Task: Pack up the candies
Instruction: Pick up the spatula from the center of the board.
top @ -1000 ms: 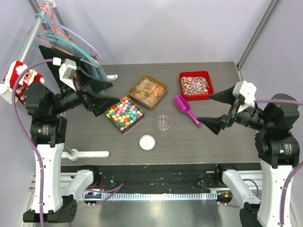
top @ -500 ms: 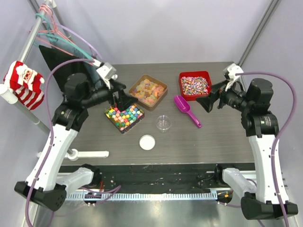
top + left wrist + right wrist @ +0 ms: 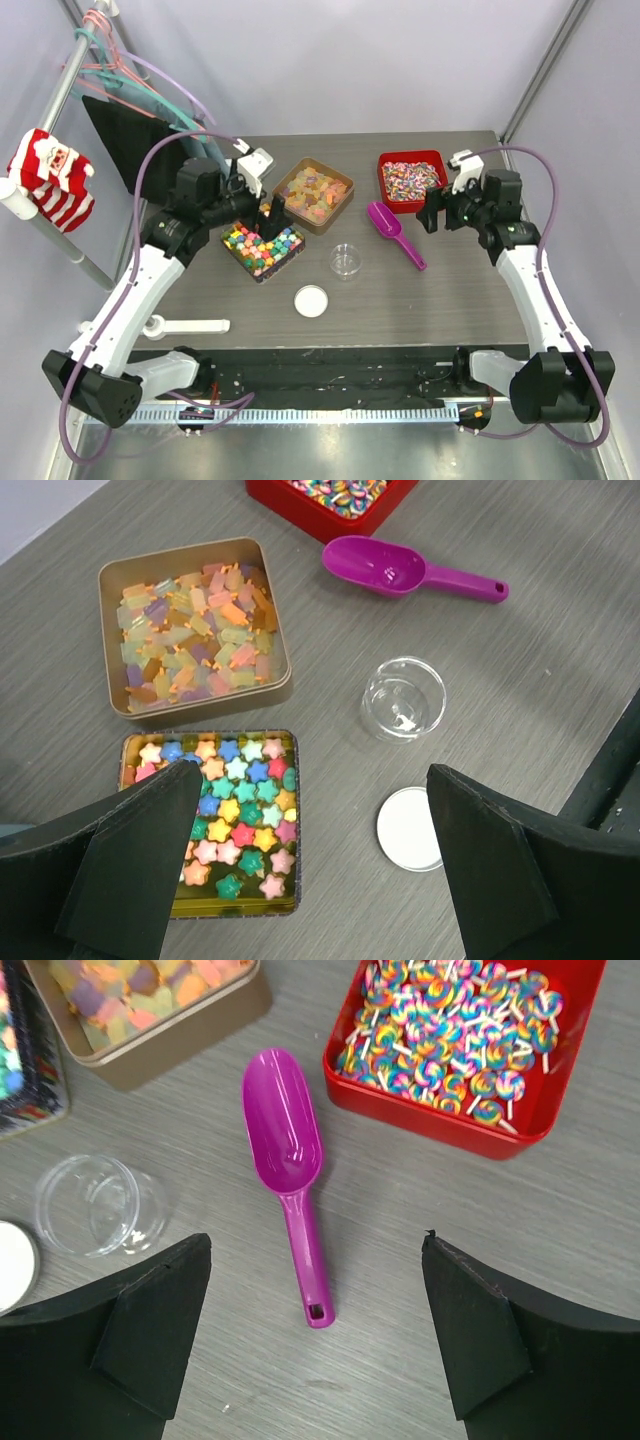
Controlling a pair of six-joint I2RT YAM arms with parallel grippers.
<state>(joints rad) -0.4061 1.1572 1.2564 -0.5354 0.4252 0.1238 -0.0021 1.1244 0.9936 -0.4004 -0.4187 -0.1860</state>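
The candies are bright star-shaped sweets filling a square tin left of the table's centre. My left gripper hangs open above the tin's right edge, nothing between its fingers; in the top view the left gripper hovers over the tin's far side. A clear round cup stands empty to the tin's right, its white lid flat nearer the front. A purple scoop lies beside the cup. My right gripper is open to the right of the scoop, apart from it.
A tan tin of pale gummy pieces sits behind the candy tin. A red tray of swirled sweets stands at the back right. A rack with hangers and a Santa stocking stands left; a white bar lies front left.
Both arms swung in from the table's sides. The left gripper came over the candy tin; the right gripper came down to the right of the scoop.
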